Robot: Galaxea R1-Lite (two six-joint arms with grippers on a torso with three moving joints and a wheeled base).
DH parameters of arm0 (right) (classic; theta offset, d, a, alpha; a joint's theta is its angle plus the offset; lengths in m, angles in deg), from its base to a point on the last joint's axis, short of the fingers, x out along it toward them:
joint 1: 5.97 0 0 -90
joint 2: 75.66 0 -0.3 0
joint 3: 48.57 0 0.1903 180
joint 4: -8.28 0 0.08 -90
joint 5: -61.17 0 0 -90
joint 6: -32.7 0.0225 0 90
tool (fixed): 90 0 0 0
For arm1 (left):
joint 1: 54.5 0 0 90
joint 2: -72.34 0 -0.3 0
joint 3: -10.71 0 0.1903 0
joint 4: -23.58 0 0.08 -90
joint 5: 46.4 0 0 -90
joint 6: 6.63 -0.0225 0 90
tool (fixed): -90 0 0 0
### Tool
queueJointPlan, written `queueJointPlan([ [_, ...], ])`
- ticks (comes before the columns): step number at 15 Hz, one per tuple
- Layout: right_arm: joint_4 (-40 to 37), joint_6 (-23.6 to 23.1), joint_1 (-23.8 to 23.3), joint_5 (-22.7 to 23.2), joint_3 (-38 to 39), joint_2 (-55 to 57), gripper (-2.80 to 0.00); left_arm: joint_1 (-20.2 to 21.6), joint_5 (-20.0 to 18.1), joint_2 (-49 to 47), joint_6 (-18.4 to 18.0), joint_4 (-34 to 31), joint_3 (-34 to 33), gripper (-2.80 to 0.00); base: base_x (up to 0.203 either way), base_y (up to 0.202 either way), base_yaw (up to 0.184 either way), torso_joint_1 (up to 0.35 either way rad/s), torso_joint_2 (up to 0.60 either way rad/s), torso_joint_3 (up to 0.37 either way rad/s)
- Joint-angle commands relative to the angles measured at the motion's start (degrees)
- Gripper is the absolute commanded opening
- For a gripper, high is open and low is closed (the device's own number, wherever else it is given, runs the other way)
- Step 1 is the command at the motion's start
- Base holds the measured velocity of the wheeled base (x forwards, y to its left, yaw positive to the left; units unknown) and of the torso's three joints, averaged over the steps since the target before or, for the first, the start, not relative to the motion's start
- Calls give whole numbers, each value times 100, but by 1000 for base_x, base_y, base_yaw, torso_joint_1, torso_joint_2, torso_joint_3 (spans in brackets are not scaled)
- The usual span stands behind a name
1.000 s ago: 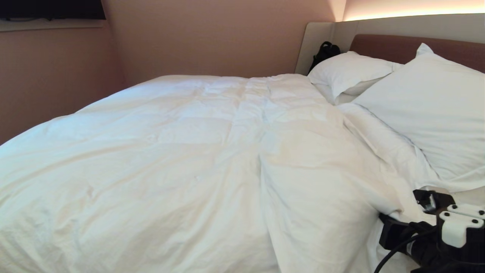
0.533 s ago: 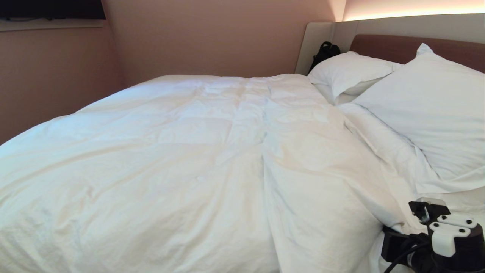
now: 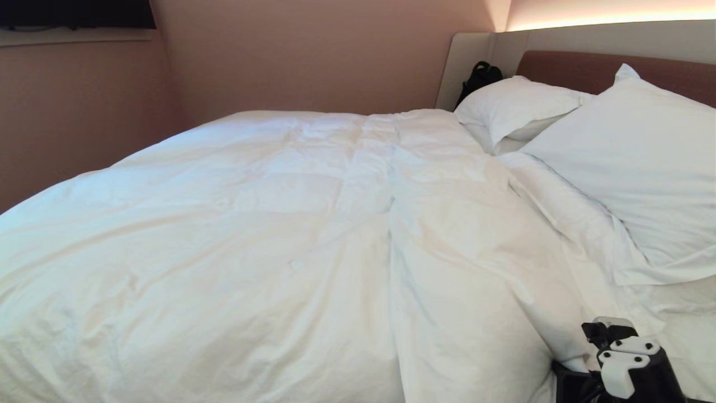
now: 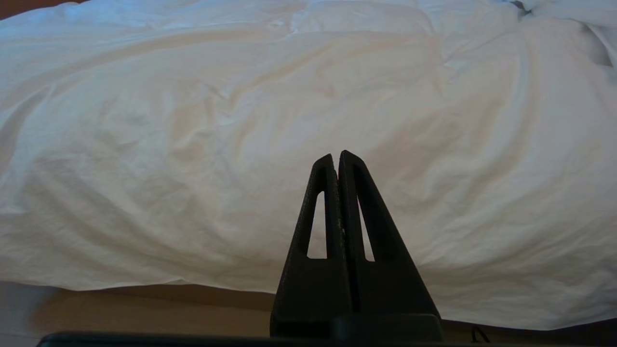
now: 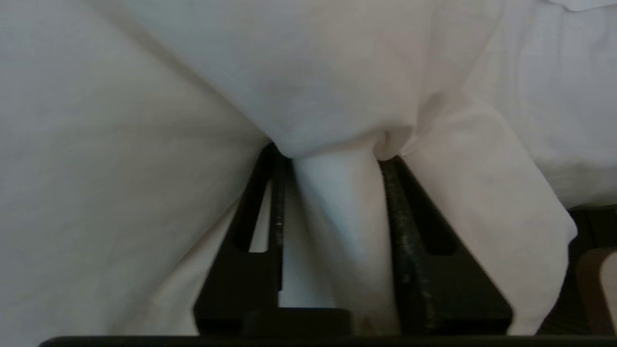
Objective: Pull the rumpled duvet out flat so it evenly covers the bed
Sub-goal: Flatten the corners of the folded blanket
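Duvet: the big puffy white duvet (image 3: 291,235) lies spread over most of the bed (image 3: 593,70), with some wrinkles and one long fold down the middle.
Pillows: two white pillows (image 3: 632,162) sit at the head end, by the brown headboard.
Right gripper: the right gripper (image 5: 332,159) is low at the near side of the bed, next to the pillows. Its fingers are a little apart, and a fold of the duvet's edge sits between them.
Left gripper: the left gripper (image 4: 336,156) hangs in front of the duvet's near side, touching nothing, its two fingers pressed together.
Bag: a black bag (image 3: 478,78) sits in the far corner.
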State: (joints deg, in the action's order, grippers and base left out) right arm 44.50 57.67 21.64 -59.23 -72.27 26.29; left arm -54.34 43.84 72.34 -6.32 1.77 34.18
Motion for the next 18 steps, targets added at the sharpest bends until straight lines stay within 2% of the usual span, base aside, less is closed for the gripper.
queueJointPlan([
  [1, 256, 139, 126, -10, 20, 84, 0, 2, 2, 0, 5, 3, -1, -280, 0, 0, 0, 0, 0, 0],
  [7, 270, -34, 569, -497, 14, -664, 0, 2, 2, 0, 5, 3, -1, -280, 0, 0, 0, 0, 0, 0],
  [12, 263, -305, 619, -538, -76, -1608, 0, 2, 2, 0, 5, 3, -1, -280, 0, 0, 0, 0, 0, 0],
  [17, 255, -796, 588, -495, -764, -1650, 0, 2, 2, 0, 5, 3, -1, -280, 0, 0, 0, 0, 0, 0],
  [18, 254, -860, 588, -509, -858, -1663, -280, 2, 2, 0, 5, 3, -1, -280, 0, 0, 0, 0, 0, 0],
])
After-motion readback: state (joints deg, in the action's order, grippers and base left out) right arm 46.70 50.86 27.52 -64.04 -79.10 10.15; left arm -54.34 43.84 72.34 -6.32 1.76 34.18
